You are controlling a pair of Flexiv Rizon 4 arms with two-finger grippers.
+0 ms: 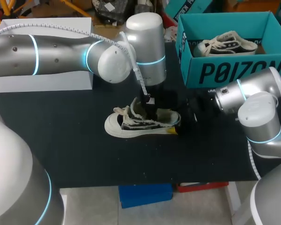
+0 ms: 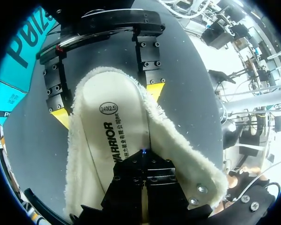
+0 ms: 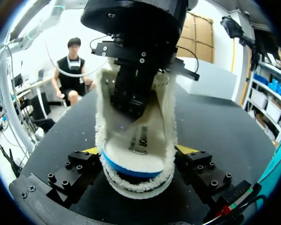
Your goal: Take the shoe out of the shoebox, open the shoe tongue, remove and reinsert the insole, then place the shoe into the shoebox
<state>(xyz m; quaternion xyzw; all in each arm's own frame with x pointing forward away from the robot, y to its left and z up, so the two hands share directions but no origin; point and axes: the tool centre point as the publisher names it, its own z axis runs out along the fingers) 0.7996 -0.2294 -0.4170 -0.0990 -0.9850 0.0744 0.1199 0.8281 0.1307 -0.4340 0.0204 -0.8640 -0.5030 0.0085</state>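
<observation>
Shoe [image 1: 131, 125] lies nearest on the desk [image 1: 84, 154], its toe toward the left arm's side, laces slack and its mouth open. It looks light, with a soft upper that will give and a firmer rubber sole. The heel collar or the sole's sides seem the best places to take it for the lift to the box. Inside it is the insole [image 2: 110, 140], between the two arms. The left gripper [image 3: 130, 107] is shut inside the shoe's mouth, over the middle of the insole. The right gripper [image 3: 139, 151] straddles the shoe's heel, but whether it has clamped on it or only stands around it I cannot tell. The insole looks thin, light and floppy, with a plain rim and a smoother printed face. It curls along its length, so it will likely buckle if pushed. A grip on the flat face near the heel should hold, with the toe end fed into the shoe first. Farther back on the right arm's side stands the teal shoebox [image 1: 234, 70], open, with a second shoe [image 1: 227, 43] lying in it. A white box [image 1: 42, 51] sits at the far left.
</observation>
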